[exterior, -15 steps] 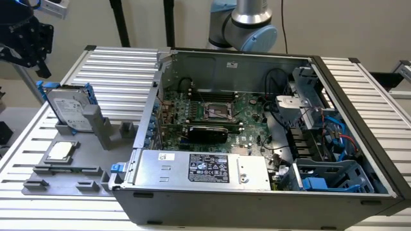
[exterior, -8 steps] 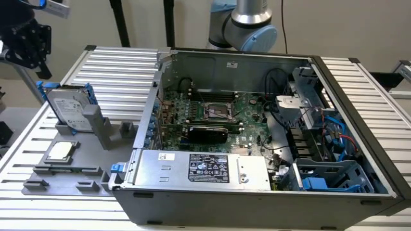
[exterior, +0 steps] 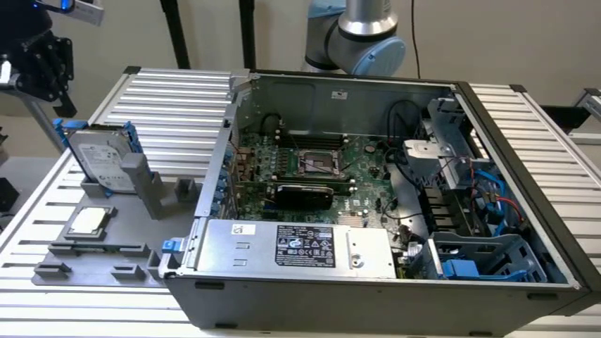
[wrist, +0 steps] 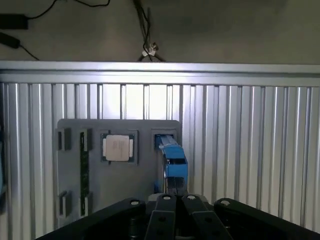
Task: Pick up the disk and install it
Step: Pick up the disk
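Note:
The disk (exterior: 98, 158) stands on edge in a slot of the grey fixture (exterior: 127, 236) at the exterior view's left, silver-grey with a white label and blue rails. In the wrist view the disk (wrist: 173, 161) is seen edge-on, with its blue rail towards the camera. My gripper (exterior: 42, 67) hangs above and beyond the fixture, apart from the disk. Its black fingers (wrist: 165, 202) meet at the centre, so the gripper (wrist: 177, 201) is shut with nothing in it.
A small silver square chip (exterior: 87, 220) (wrist: 118, 148) lies in the fixture beside the disk. The open computer case (exterior: 526, 141) takes up the exterior view's middle and right, with a silver power supply (exterior: 300, 246) in front and a blue-grey drive cage (exterior: 483, 257) at its front right corner.

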